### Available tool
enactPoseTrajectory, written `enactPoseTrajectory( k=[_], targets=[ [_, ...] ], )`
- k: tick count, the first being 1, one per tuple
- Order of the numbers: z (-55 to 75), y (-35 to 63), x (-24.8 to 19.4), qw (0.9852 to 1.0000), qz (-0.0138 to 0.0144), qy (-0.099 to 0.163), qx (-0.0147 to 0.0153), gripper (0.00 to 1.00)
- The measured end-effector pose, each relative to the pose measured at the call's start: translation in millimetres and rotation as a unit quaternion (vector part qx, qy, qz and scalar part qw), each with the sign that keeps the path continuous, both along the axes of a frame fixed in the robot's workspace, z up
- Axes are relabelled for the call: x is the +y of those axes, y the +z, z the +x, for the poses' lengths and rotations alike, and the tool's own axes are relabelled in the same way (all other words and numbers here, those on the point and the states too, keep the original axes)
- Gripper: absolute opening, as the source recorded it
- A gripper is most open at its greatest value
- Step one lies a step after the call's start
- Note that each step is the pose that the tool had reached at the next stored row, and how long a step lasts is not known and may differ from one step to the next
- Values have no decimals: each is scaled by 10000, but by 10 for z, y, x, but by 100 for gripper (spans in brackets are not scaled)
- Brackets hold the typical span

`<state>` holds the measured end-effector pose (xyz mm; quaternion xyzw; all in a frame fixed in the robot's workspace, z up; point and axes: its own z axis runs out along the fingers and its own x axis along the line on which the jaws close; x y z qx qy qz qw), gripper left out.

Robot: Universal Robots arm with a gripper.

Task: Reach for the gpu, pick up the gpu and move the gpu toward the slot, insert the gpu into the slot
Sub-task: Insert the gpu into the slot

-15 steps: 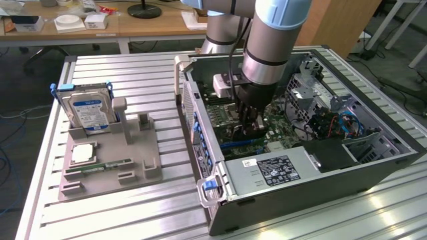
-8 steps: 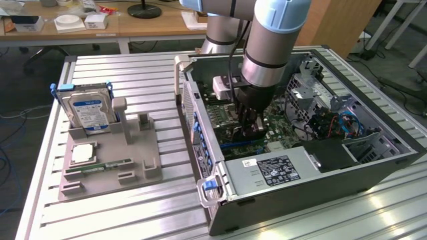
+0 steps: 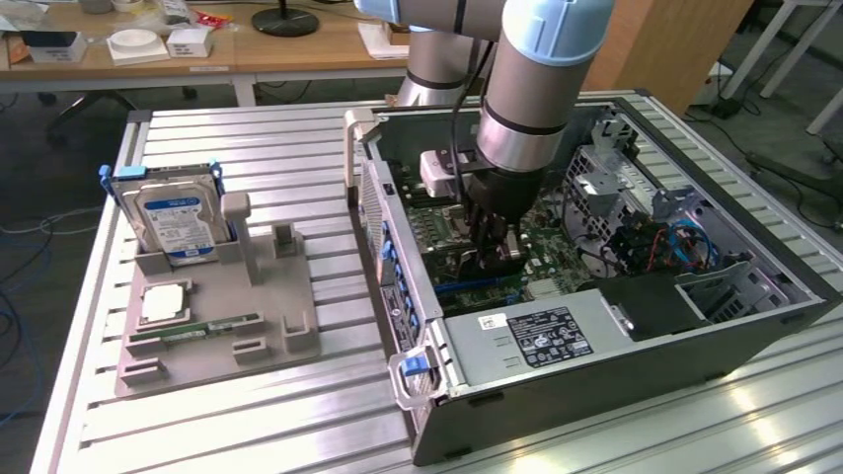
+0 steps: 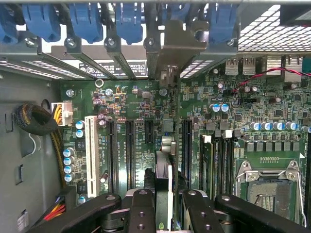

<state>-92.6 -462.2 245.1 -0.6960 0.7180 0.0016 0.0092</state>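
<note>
**Card pinched on edge over the board, bracket toward the rear wall**

You have the gripper down inside the open computer case. Its fingers are pressed onto the two flat faces of the gpu. Holding it across its thin dimension looks deliberate: the card stands on edge, and its lower connector edge is left free to face the motherboard.

From the wrist view you look down on the card as a narrow strip. Its long axis runs parallel to the long black connectors on the board, from between the fingers out toward the case's rear wall. The silvery bracket is at that far end, close against the row of rear openings with their blue clips. So the card points bracket-first at the back panel, which I judge is the only way round it can sit.

The slot lies under the card's edge and the card covers it. You cannot tell whether the edge is above it, touching it or partly in. In the exterior view the arm stands roughly upright over the board, which keeps the card square to it.

The hard drive and memory stick sit in their grey holder, well apart from the case.
</note>
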Motion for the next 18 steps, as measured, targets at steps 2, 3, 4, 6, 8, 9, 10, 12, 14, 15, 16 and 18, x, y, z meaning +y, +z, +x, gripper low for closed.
enactPoseTrajectory(
  k=[2,3,4,6,8,9,10,12,14,15,16,18],
  targets=[
    [0,0,0,10000,0,0,0,27],
    [0,-1,0,10000,0,1,0,27],
    [0,-1,0,10000,0,3,0,27],
    [0,-2,2,10000,0,21,-1,27],
    [0,-3,7,10000,1,55,-1,27],
    [0,-3,9,10000,0,74,0,27],
    [0,-3,12,10000,0,96,0,27],
    [1,-3,15,9999,0,128,0,27],
    [0,-4,19,9999,0,151,0,27],
    [0,-4,19,9999,0,151,0,27],
    [0,-4,19,9999,0,151,0,27],
    [0,-6,19,9999,-1,151,0,27]
  ],
)
